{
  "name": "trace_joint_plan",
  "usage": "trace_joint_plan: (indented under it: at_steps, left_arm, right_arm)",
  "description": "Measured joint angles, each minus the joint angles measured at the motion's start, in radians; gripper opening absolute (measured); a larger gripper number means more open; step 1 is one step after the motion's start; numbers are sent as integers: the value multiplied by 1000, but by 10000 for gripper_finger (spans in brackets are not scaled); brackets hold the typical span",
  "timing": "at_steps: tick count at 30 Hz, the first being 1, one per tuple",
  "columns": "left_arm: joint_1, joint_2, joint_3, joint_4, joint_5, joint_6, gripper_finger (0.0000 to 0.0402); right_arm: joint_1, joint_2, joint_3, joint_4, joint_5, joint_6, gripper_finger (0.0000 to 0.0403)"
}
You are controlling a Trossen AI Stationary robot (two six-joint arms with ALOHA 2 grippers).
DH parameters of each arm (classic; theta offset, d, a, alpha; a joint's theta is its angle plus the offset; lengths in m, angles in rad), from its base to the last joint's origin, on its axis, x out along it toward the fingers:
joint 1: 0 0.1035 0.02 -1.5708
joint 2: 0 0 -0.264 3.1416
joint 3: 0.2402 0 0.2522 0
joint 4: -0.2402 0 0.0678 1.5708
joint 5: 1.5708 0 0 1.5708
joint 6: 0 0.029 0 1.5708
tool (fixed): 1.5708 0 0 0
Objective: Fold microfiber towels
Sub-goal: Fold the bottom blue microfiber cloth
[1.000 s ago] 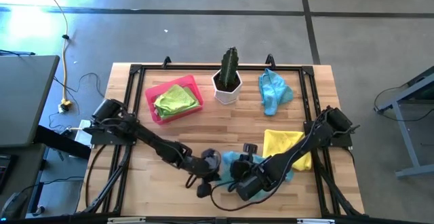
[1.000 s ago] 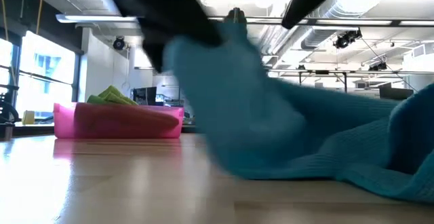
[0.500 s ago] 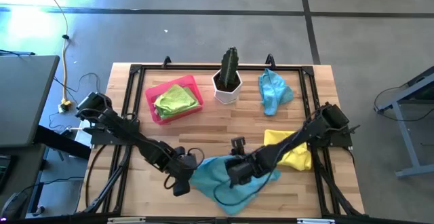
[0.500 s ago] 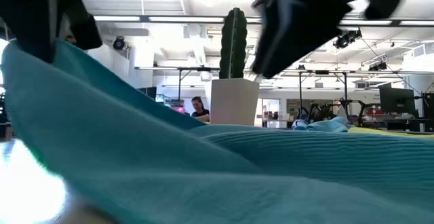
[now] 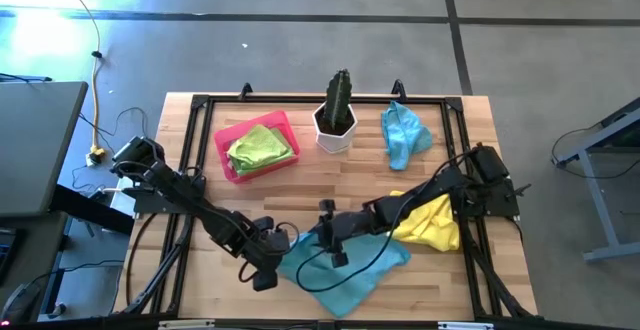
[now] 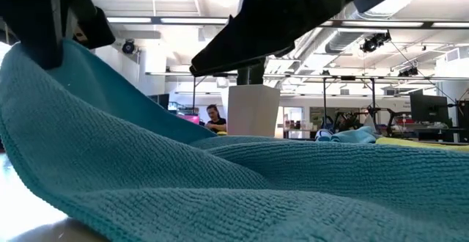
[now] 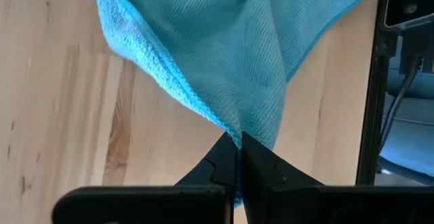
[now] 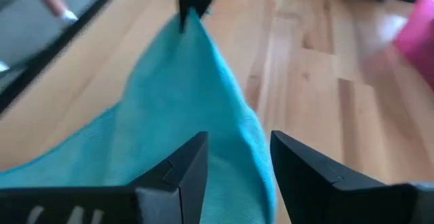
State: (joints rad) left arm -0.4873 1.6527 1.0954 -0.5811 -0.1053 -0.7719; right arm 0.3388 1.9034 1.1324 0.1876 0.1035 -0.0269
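Observation:
A light blue towel [image 5: 340, 265] lies spread near the table's front edge, and its left corner is raised off the wood [image 6: 44, 73]. My left gripper [image 5: 264, 262] is shut on that corner [image 7: 239, 157]. My right gripper [image 5: 326, 232] is open over the towel's far edge. Its fingers stand on either side of a raised ridge of the cloth [image 8: 237, 159]. A yellow towel [image 5: 432, 220] lies at the right under the right arm. Another light blue towel [image 5: 404, 135] lies crumpled at the far right. A lime green towel [image 5: 260, 148] sits in the pink tray [image 5: 226, 146]. My left gripper pinches the towel's left corner [image 7: 241, 132] between its two shut fingers, coming from the table's left. The corner is lifted off the table and the cloth slopes down from it [image 6: 146, 147] to the part lying on the wood. My right gripper is open; whether its fingers touch the cloth I cannot tell.
A cactus in a white pot [image 5: 337, 118] stands at the far middle of the table. A black frame [image 5: 300, 100] runs round the table's edges. Bare wood [image 5: 330, 185] shows between the pot and the spread towel.
The light blue towel was bunched between the two grippers and now lies spread out. My left gripper has gone toward the table's left edge with its corner. My right gripper has moved toward the far edge and leftward.

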Motion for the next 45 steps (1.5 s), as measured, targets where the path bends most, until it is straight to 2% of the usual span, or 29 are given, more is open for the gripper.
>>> trace_joint_plan:
  at_steps: [3,11,16,25,32,41,45]
  left_arm:
    - [0,0,18,1,-13,31,0]
    - [0,0,127,1,-37,148,0]
    - [-3,0,179,-1,6,181,0]
    - [-33,-1,311,-200,58,181,0]
    - [-75,-1,380,-239,60,174,0]
    - [-126,-1,393,-252,63,148,0]
    - [-139,-1,393,-256,47,146,0]
  right_arm:
    - [-5,0,-10,12,-32,-8,153]
    - [-9,38,-10,30,-9,-45,153]
    - [-19,60,-10,60,-1,-46,153]
    - [-27,61,-10,63,10,-71,153]
    - [-27,61,-10,65,140,-86,153]
    - [-31,61,-10,97,177,-87,151]
    - [-32,61,-10,157,140,-94,125]
